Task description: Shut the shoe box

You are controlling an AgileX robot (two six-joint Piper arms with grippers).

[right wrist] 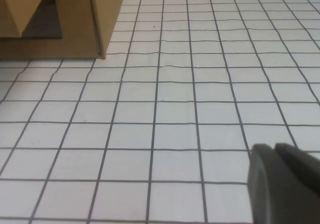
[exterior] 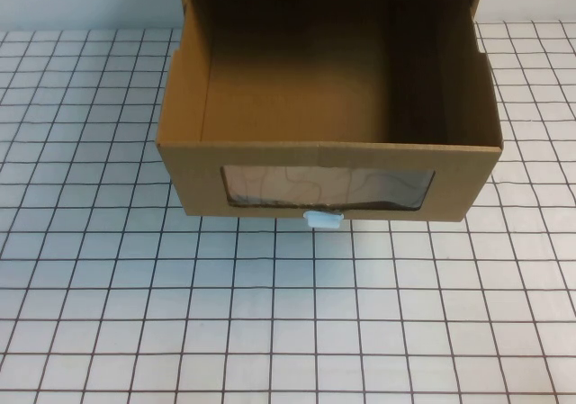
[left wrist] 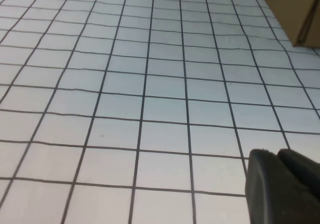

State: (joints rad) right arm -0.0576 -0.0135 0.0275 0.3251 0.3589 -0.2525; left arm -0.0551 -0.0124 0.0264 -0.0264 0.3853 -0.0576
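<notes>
From the high view we see the shoe box at the far middle of the gridded counter, its drawer pulled out toward us, clear window and white pull tab facing front. In the left wrist view, the left end effector hangs above the counter, a box corner beyond. In the right wrist view, the right end effector hovers near the box; both are closed.

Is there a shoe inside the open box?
No. The high view looks straight into the pulled-out shoe box and shows only bare cardboard; neither the left gripper nor the right gripper touches it.
</notes>
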